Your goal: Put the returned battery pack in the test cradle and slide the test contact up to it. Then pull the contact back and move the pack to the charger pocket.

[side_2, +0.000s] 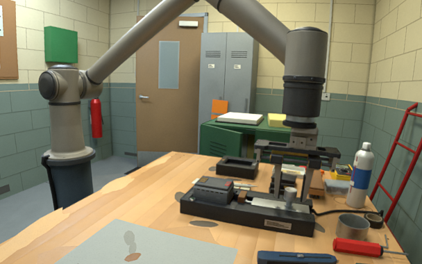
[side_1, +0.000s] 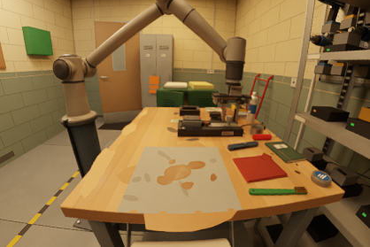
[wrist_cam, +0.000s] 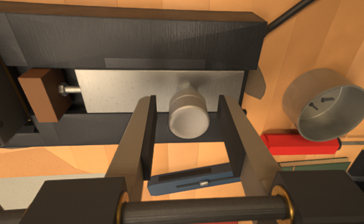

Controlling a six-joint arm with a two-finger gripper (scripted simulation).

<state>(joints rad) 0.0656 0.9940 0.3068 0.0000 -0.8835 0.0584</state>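
Observation:
My gripper (wrist_cam: 187, 118) (side_2: 291, 198) (side_1: 232, 120) is open and holds nothing. Its fingers stand either side of the round metal knob (wrist_cam: 188, 118) (side_2: 290, 194) on the silver slide plate (wrist_cam: 160, 89) of the test fixture (side_2: 247, 208) (side_1: 210, 128). The brown contact block (wrist_cam: 43, 94) (side_2: 242, 196) sits at the plate's left end, next to the dark battery pack (side_2: 213, 189) (side_1: 191, 123) in the cradle. An empty black charger pocket (side_2: 237, 166) (side_1: 189, 110) lies behind the fixture.
A grey mat (side_1: 179, 181) covers the bench's front. Right of the fixture are a metal cup (wrist_cam: 326, 103) (side_2: 352, 226), a red screwdriver (side_2: 358, 247) and a spray bottle (side_2: 360, 175). A blue tool (wrist_cam: 190, 179) (side_1: 242, 145) lies in front. A red cloth (side_1: 259, 167) lies further forward.

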